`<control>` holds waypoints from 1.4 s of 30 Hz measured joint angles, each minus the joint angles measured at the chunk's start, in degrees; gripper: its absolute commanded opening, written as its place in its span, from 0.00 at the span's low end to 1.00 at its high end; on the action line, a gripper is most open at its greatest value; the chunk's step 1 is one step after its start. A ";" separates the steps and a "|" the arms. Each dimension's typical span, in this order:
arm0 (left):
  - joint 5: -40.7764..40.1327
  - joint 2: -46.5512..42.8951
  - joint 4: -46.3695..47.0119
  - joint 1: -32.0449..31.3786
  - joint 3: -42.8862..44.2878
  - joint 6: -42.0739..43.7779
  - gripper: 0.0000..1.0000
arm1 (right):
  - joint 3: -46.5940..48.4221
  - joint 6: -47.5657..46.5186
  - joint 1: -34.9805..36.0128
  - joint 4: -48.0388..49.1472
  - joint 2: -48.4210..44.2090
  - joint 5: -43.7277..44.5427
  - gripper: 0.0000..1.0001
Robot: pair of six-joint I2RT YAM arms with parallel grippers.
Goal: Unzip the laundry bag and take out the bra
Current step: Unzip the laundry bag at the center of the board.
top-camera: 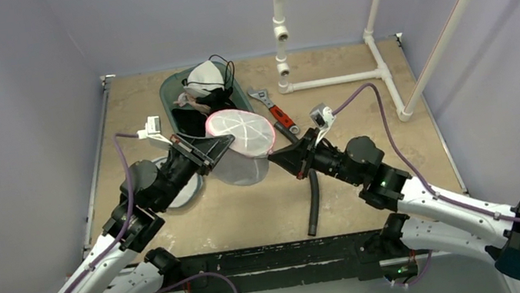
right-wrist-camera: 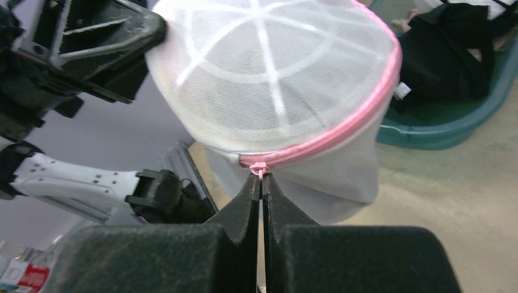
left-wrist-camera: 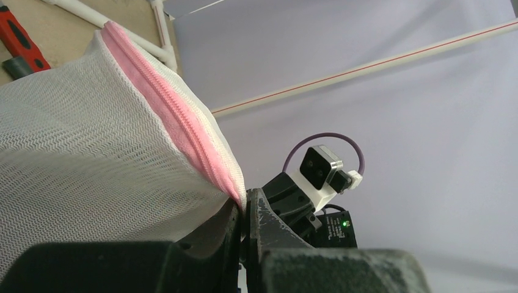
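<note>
The right jaws are pinched shut on the zip pull (right-wrist-camera: 261,166). The pink zip (right-wrist-camera: 342,131) curves off to their right round the bag (right-wrist-camera: 269,79), whose opposite rim the left jaws clamp.

The bag (top-camera: 241,132) is held over the table (top-camera: 369,169) between the left gripper (top-camera: 226,141) and the right gripper (top-camera: 272,154). A tub (top-camera: 166,100) is set behind it, a wrench (top-camera: 277,113) to its right, a hose (top-camera: 313,201) in front, and a pipe frame (top-camera: 355,76) back right.
</note>
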 measured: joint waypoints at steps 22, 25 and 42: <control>6.97 5.20 -3.28 -0.26 -3.56 5.51 0.60 | -3.48 -3.17 -0.28 -19.34 -10.86 21.99 0.00; 6.58 4.98 -4.59 -0.26 -6.51 5.95 0.66 | -4.90 -3.72 -0.24 -21.07 -11.39 21.20 0.00; -17.53 18.86 -9.66 -28.06 -3.06 13.05 0.70 | -12.31 -1.49 -0.22 -21.79 -13.49 16.28 0.00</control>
